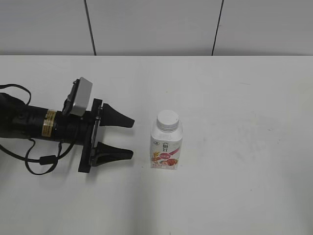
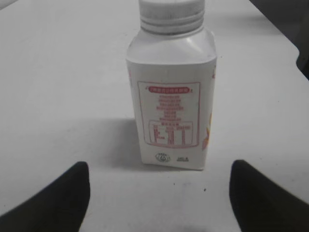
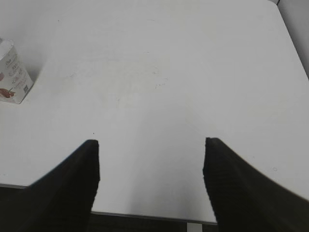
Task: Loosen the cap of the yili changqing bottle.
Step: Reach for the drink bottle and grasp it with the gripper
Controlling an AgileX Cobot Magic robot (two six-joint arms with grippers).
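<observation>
The yili changqing bottle [image 1: 167, 147] stands upright near the middle of the white table, a squat white bottle with a pink-red label. Its white ribbed cap [image 1: 167, 120] sits on the neck. My left gripper [image 1: 132, 138] lies low on the table just left of the bottle, open and empty, its jaws pointing at it with a small gap. In the left wrist view the bottle [image 2: 171, 104] and cap [image 2: 172, 12] stand straight ahead between the open fingers [image 2: 159, 193]. My right gripper [image 3: 150, 164] is open and empty over the table's edge; the bottle [image 3: 12, 72] shows at its far left.
The white table [image 1: 244, 147] stretches bare around the bottle. A grey panelled wall [image 1: 156, 24] runs along the far edge. The left arm's black cable [image 1: 41, 164] loops on the table at the left. The right arm is out of the exterior view.
</observation>
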